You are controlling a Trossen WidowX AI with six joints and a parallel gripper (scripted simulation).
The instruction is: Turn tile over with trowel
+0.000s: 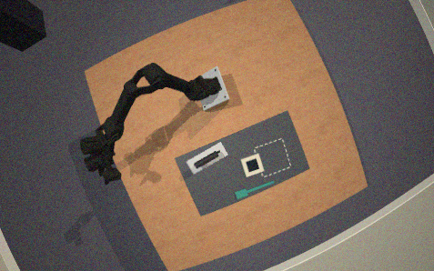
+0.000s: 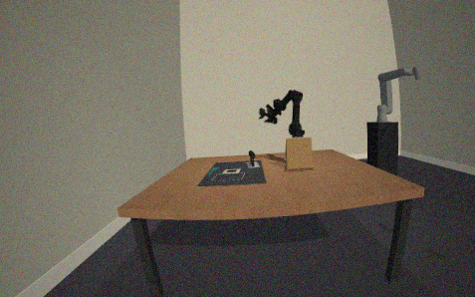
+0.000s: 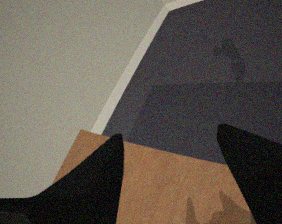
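The cream tile [image 1: 252, 165] [image 2: 231, 170] lies flat on the dark mat [image 1: 213, 191] [image 2: 254, 178], a dark square showing on top. Its right edge is at the left side of the dashed outline [image 1: 287, 155]; most of it lies outside. The trowel [image 1: 206, 159] [image 2: 252, 156], seemingly a pale rectangular blade with a raised black handle, stands on the mat left of the tile in the top view. My gripper [image 1: 98, 175] [image 2: 263, 118] [image 3: 170, 136] is open and empty, raised high by the table's left edge, far from both.
A teal flat tool [image 1: 241, 194] [image 2: 213, 170] lies on the mat near its lower edge. The arm stands on a block [image 2: 299, 153] with a pale top plate [image 1: 222, 88]. Another grey arm [image 2: 385, 92] stands on a black pedestal [image 2: 382, 145] beyond the table.
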